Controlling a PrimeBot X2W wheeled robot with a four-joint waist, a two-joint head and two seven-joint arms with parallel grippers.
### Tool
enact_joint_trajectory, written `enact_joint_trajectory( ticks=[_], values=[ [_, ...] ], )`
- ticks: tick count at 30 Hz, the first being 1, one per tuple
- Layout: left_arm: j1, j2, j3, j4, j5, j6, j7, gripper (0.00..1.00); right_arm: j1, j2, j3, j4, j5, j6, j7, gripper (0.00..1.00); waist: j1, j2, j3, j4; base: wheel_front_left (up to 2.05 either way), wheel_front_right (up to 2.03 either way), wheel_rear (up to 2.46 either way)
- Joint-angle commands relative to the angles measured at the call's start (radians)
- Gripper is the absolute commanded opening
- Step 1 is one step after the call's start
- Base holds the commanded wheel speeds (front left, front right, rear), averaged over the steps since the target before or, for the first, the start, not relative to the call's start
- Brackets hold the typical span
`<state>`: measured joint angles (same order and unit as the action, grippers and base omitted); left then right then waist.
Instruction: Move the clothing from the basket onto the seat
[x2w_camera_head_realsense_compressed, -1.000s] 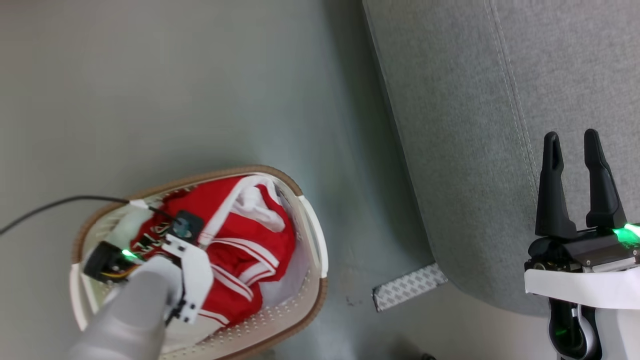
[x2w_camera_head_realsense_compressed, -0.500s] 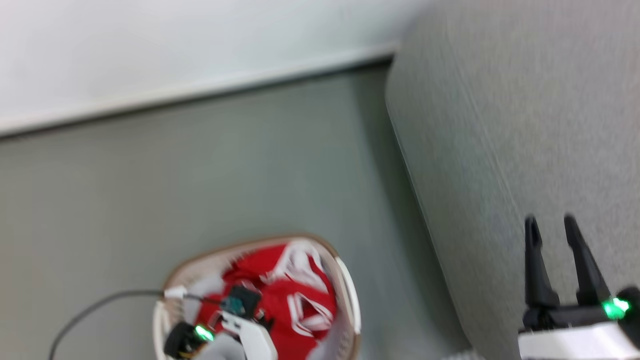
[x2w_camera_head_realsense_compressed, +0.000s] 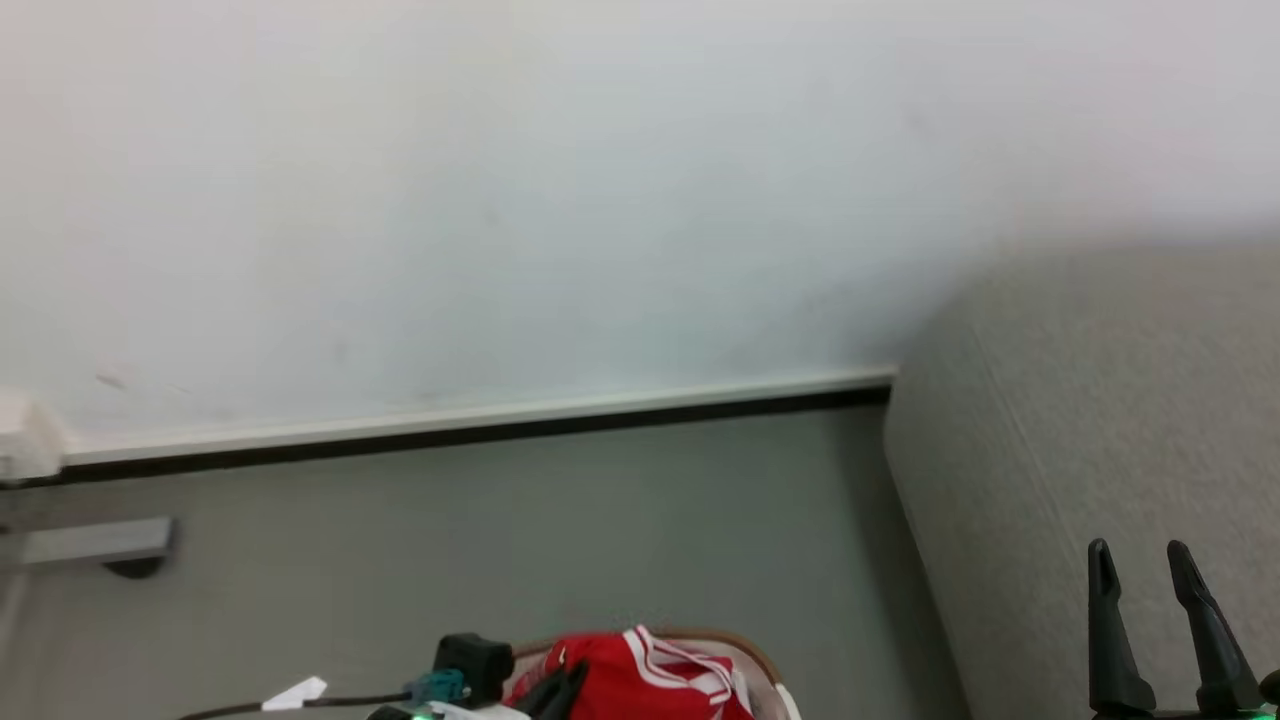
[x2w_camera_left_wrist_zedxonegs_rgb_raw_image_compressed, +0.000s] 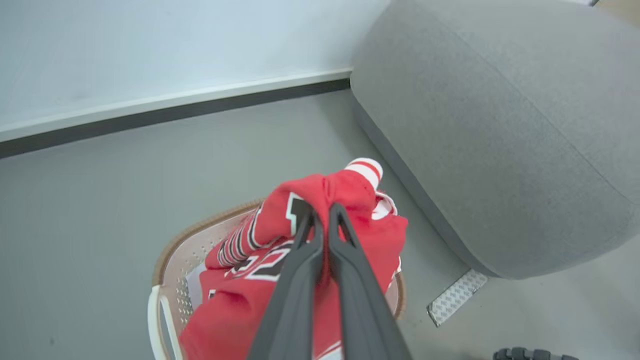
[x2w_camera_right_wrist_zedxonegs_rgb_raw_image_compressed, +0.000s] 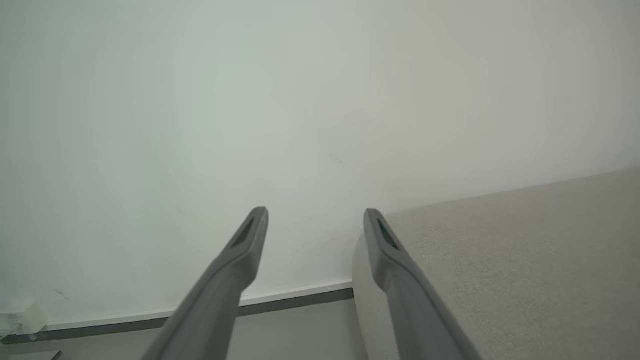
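My left gripper (x2w_camera_left_wrist_zedxonegs_rgb_raw_image_compressed: 325, 210) is shut on a bunch of the red clothing (x2w_camera_left_wrist_zedxonegs_rgb_raw_image_compressed: 350, 190), a garment with white dark-outlined lettering. It holds the bunch lifted above the white basket (x2w_camera_left_wrist_zedxonegs_rgb_raw_image_compressed: 172, 250) with the brown rim. More red fabric hangs down into the basket. The head view catches the clothing (x2w_camera_head_realsense_compressed: 650, 680) and the basket rim (x2w_camera_head_realsense_compressed: 755, 655) at its bottom edge. The grey seat (x2w_camera_left_wrist_zedxonegs_rgb_raw_image_compressed: 500, 125) stands to the right of the basket, and its side rises at right in the head view (x2w_camera_head_realsense_compressed: 1100, 400). My right gripper (x2w_camera_head_realsense_compressed: 1140, 548) hangs open over the seat, nothing between its fingers (x2w_camera_right_wrist_zedxonegs_rgb_raw_image_compressed: 250, 245).
A pale wall with a dark baseboard (x2w_camera_head_realsense_compressed: 500, 425) runs behind the grey floor. A grey bar (x2w_camera_head_realsense_compressed: 90, 540) lies at the left by the wall. A silver patterned strip (x2w_camera_left_wrist_zedxonegs_rgb_raw_image_compressed: 457, 297) lies on the floor at the seat's foot, and a dark wheel (x2w_camera_left_wrist_zedxonegs_rgb_raw_image_compressed: 530, 355) is nearby.
The head camera has tilted up, so the basket has slid to the bottom edge and the wall has come into view. The left gripper has raised a bunch of red clothing above the basket.
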<state>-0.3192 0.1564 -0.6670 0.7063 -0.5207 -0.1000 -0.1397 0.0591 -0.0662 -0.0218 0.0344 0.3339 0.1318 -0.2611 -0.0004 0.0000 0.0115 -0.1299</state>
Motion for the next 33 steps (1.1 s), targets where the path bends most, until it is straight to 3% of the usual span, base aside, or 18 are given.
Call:
enact_joint_trajectory(
  ticks=[1, 9, 16, 26, 33],
  values=[
    [0.030, 0.016, 0.013, -0.056, -0.010, 0.020, -0.014, 0.00, 0.016, -0.009, -0.003, -0.003, -0.013, -0.002, -0.003, 1.00, 0.0004, 0.0000, -0.064, 0.060, 0.00, 0.00, 0.00],
    [0.109, 0.070, 0.048, -0.375, -0.006, 0.105, -0.040, 0.00, 0.034, -0.029, 0.015, 0.008, -0.018, -0.002, -0.003, 1.00, 0.0004, 0.0000, -0.119, 0.090, 0.00, 0.00, 0.00],
    [0.138, 0.103, 0.067, -0.553, 0.027, 0.152, -0.074, 0.00, 0.017, -0.061, 0.074, 0.023, -0.047, -0.002, -0.003, 1.00, 0.0004, 0.0000, -0.146, 0.091, 0.00, 0.00, 0.00],
    [0.148, 0.107, 0.082, -0.688, 0.026, 0.176, -0.083, 0.00, -0.047, -0.131, 0.290, 0.021, -0.019, -0.002, -0.003, 1.00, 0.0004, 0.0000, -0.165, 0.069, 0.00, 0.00, 0.00],
    [0.133, 0.105, 0.055, -0.726, 0.026, 0.163, -0.055, 0.00, -0.169, -0.257, 0.607, 0.006, 0.085, -0.002, -0.003, 1.00, 0.0004, 0.0000, -0.160, 0.049, 0.00, 0.00, 0.00]
  ],
)
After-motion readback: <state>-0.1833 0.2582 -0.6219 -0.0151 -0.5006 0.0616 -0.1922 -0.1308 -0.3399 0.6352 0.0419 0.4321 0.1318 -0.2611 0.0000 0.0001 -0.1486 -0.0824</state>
